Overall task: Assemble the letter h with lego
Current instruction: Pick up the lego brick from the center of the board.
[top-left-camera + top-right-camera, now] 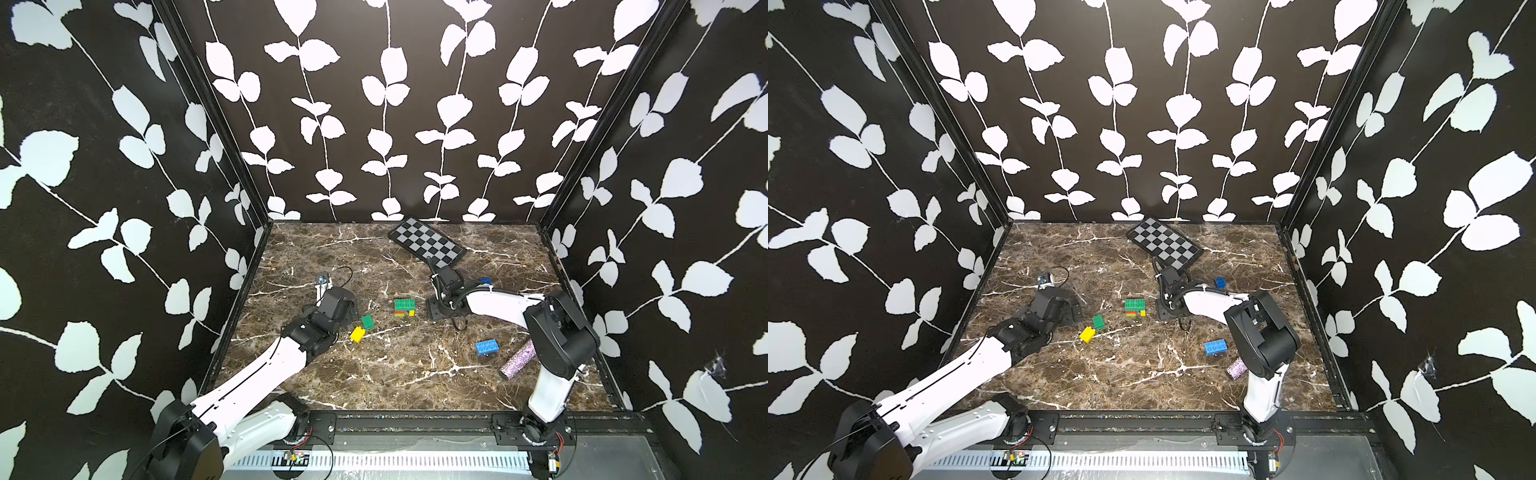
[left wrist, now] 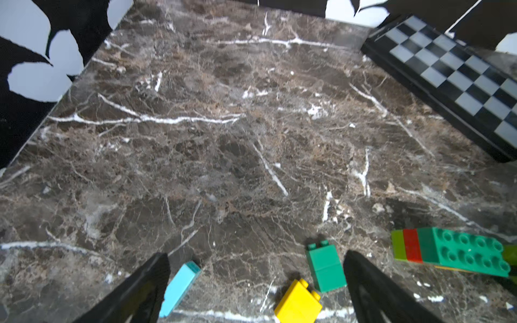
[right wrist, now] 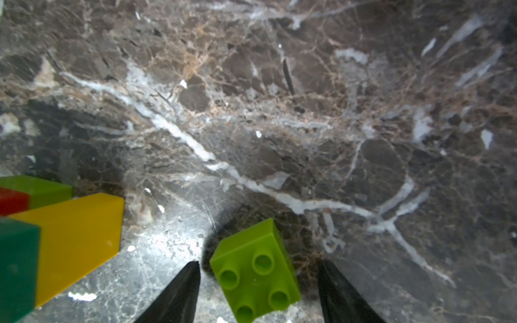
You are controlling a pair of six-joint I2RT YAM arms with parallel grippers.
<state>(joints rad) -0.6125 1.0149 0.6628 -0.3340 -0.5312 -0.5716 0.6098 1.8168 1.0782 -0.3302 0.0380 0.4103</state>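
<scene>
With only a short green, red, lime and yellow stack [image 1: 405, 308] joined mid-frame on the surface [image 1: 395, 374], we judge the h barely begun: our right jaws straddle a loose lime brick [image 3: 254, 274] at lower centre, not yet clamped, and our left jaws gape empty.

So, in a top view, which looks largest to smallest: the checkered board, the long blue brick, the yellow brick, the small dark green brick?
1. checkered board
2. long blue brick
3. yellow brick
4. small dark green brick
</scene>
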